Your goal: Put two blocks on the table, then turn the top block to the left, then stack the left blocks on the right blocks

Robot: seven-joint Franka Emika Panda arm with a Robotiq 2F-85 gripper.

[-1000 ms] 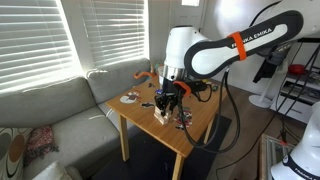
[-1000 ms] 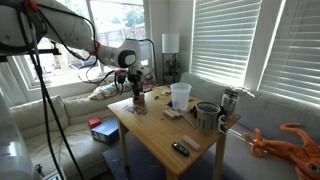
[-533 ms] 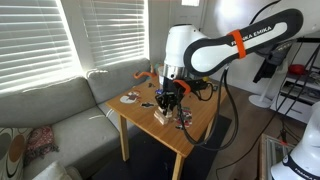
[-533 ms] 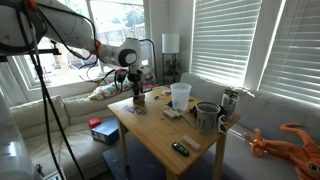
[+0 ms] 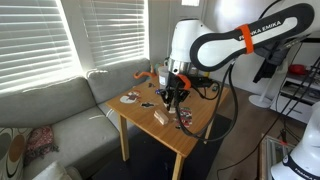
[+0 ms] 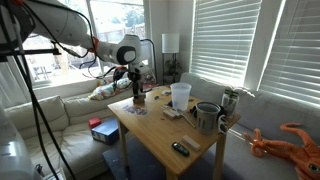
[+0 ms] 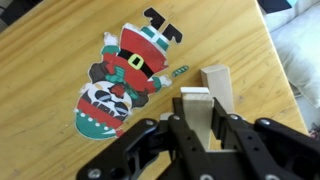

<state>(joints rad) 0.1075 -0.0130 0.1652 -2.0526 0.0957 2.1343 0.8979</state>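
Note:
My gripper [image 7: 197, 128] is shut on a pale tan wooden block [image 7: 196, 104] and holds it upright between its fingers. A second tan block [image 7: 220, 84] lies on the table [image 7: 60, 60] just beyond and right of the held one. In an exterior view the gripper [image 5: 170, 99] hangs a little above the block on the table [image 5: 160, 116], near the table's front corner [image 5: 196, 130]. In an exterior view the gripper [image 6: 137, 93] is over the table's far left edge [image 6: 160, 137]; the held block can be made out there.
A Santa-and-penguin figure [image 7: 125, 70] lies flat left of the blocks. A white cup [image 6: 181, 95], a metal mug [image 6: 208, 116] and a dark flat piece [image 6: 180, 148] stand on the table. A grey sofa [image 5: 60, 112] adjoins.
The gripper has risen and shifted slightly sideways with a block in it. One block stays on the table below it.

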